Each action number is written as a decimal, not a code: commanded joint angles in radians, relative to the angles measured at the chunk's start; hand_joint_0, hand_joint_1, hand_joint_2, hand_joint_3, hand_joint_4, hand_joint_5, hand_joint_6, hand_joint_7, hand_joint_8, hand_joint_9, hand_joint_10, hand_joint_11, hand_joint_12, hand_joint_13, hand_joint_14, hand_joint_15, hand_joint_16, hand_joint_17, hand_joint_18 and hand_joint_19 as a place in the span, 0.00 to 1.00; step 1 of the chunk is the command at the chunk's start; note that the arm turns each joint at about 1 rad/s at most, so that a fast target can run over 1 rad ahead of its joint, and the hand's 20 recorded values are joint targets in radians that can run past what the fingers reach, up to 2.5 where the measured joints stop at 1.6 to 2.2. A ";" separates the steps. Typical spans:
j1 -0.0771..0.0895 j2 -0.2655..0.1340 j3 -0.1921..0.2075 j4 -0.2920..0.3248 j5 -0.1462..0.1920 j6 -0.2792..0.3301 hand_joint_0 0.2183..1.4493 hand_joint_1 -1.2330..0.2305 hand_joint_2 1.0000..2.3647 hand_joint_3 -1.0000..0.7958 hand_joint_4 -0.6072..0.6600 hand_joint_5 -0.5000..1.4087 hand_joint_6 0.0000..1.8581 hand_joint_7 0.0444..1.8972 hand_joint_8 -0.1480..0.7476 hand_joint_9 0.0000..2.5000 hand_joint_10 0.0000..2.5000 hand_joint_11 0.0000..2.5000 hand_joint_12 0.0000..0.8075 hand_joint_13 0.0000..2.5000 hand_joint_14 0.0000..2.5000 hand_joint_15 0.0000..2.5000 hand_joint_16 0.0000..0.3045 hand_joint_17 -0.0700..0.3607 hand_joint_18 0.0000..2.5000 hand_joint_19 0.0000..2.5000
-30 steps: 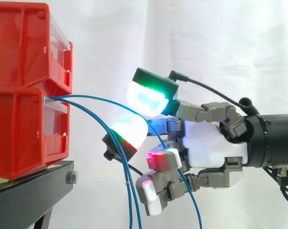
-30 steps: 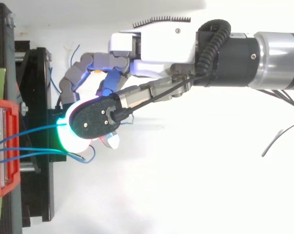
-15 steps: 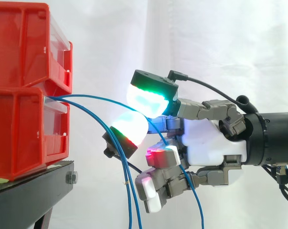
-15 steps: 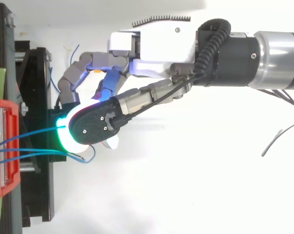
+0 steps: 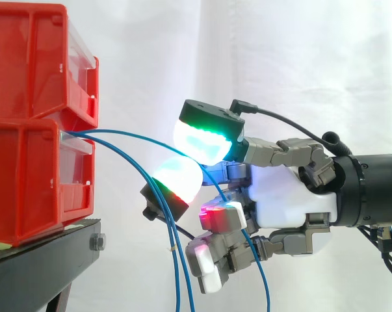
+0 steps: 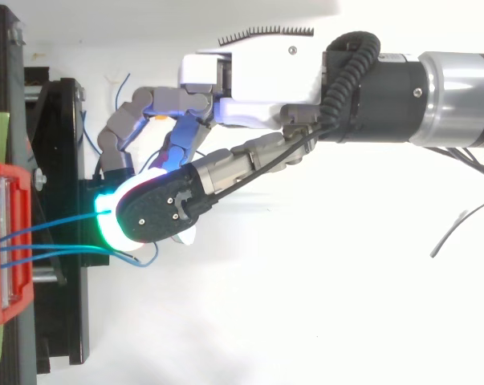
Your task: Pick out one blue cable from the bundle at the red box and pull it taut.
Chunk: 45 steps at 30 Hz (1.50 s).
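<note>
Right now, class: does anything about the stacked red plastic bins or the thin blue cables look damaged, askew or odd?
Nothing looks damaged or spilled. The stacked red plastic bins sit square on the black stand. The thin blue cables leave the lower bin and sag slack; one arcs to the hand.

Bright, even light — white curtain (image 5: 313, 58) near blown out; fingertip pads (image 5: 202, 140) glare green-white.
</note>
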 commanded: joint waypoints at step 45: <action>0.003 0.000 0.000 -0.001 0.000 -0.001 0.35 0.30 0.02 0.50 0.35 0.19 0.52 0.52 0.41 0.53 0.01 0.39 0.38 0.41 0.01 0.29 0.15 0.40 0.31 0.28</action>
